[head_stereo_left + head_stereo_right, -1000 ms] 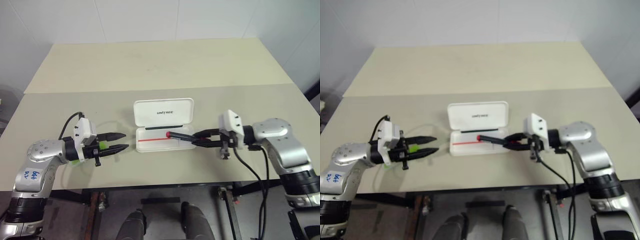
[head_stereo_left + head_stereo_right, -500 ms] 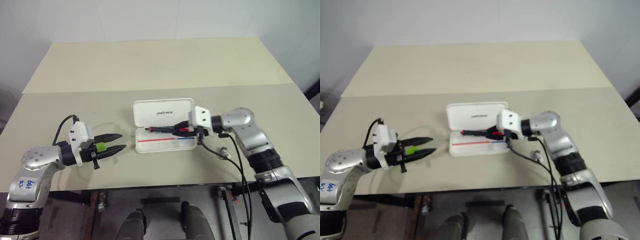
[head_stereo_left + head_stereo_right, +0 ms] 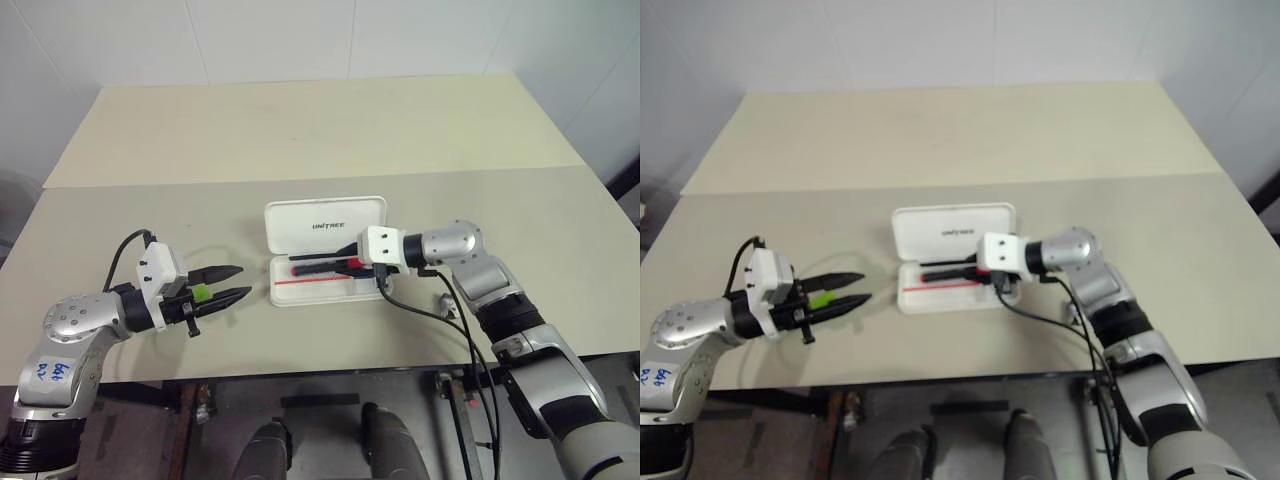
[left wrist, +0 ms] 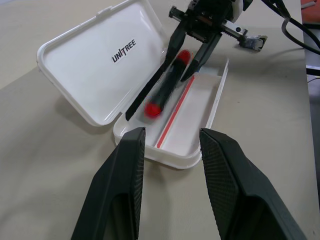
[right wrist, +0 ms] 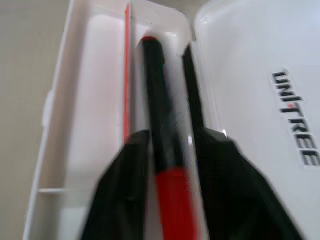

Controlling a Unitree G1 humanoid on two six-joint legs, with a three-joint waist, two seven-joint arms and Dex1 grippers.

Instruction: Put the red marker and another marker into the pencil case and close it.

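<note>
**Red marker at open pencil case, right gripper parted around it**

Head view: the pencil case (image 3: pixel 327 254) lies open on the table (image 3: pixel 300 130), lid tipped back. The right gripper (image 3: pixel 345 264) reaches over the case's tray from its right end, with the red marker (image 3: pixel 322 268) lying lengthwise in the tray. The left gripper (image 3: pixel 238 282) hovers just left of the case, parted and empty above the light green marker (image 3: pixel 203 292).

Left wrist view: the right gripper's fingers (image 4: pixel 172 45) stand apart on either side of the red marker, over the tray beside the hinge.

Right wrist view: the marker lies between the parted fingers, next to the tray's red stripe (image 5: pixel 126 80).
</note>
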